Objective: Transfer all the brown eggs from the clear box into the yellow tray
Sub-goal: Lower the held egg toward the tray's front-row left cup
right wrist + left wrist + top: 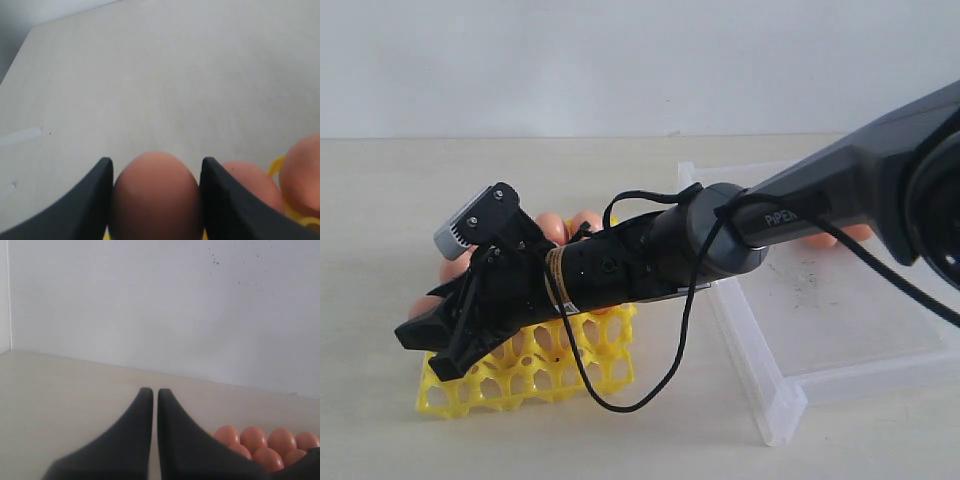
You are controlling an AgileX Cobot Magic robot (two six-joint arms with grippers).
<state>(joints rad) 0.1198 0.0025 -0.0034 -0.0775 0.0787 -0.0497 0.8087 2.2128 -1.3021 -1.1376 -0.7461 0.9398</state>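
**Step in hand (our judgement):** seating one brown egg in a cup of the yellow tray.

**Right arm.** The right gripper [425, 350] reaches across to the left of the scene and hangs over the left part of the yellow tray [575, 355]. In the right wrist view its fingers [92, 205] pinch a brown egg [156, 195] by its two flanks, and the egg fills the gap between them. In the exterior view the gripper body hides part of this egg, so we cannot tell whether it touches the lattice yet.

**Tray and box.**
- Seated eggs [552, 226] show along the far and left sides of the tray, behind the arm. The near cups look empty.
- A neighbour egg [250, 185] lies just beside the right-hand finger.
- The clear box [840, 330] stands right of the tray on the desk [400, 190].
- At least two box eggs [820, 240] lie at its far wall, partly hidden by the arm.
- We judge the task well along but not finished.

**Left arm.** On the left gripper [155, 391] the fingers are nearly pressed together, with only a sliver between them and nothing held. It is parked away from the tray.

**Doing the step well.**
- Centre the egg over a free cup, between the posts, then lower it straight down.
- Release only once the egg bears on the lattice.
- Spread the fingers just enough to free it, because the neighbour egg leaves little room on that side.
- Withdraw vertically.
- Watch the black cable [620, 400] looping low over the tray. It could catch a post.
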